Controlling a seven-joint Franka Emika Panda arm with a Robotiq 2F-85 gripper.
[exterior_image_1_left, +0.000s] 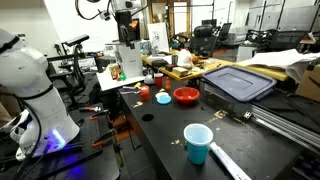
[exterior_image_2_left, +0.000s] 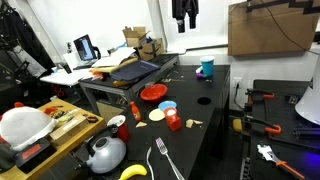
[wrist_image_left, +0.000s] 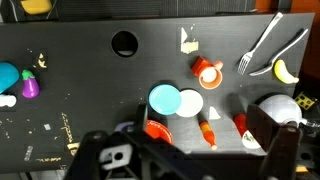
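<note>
My gripper (wrist_image_left: 203, 140) hangs high above the black table (wrist_image_left: 90, 110), open and empty; it also shows at the top of both exterior views (exterior_image_1_left: 122, 12) (exterior_image_2_left: 185, 15). In the wrist view, a red and orange bottle (wrist_image_left: 207, 132), a red bowl (wrist_image_left: 157, 130), a light blue disc (wrist_image_left: 163, 98) and a white disc (wrist_image_left: 190, 102) lie far below between its fingers. A red cup (wrist_image_left: 208, 72) sits just beyond them. The bowl (exterior_image_2_left: 153, 93), blue disc (exterior_image_2_left: 167, 105) and red cup (exterior_image_2_left: 174, 121) also show in an exterior view.
A blue cup (exterior_image_1_left: 198, 142) (exterior_image_2_left: 207, 68) stands near one table end. A fork (wrist_image_left: 255, 50), a banana (wrist_image_left: 286, 72) and a metal kettle (exterior_image_2_left: 105, 153) lie at the other end. A round hole (wrist_image_left: 124, 43) is in the tabletop. A dark blue lidded bin (exterior_image_1_left: 238, 82) sits on the neighbouring bench.
</note>
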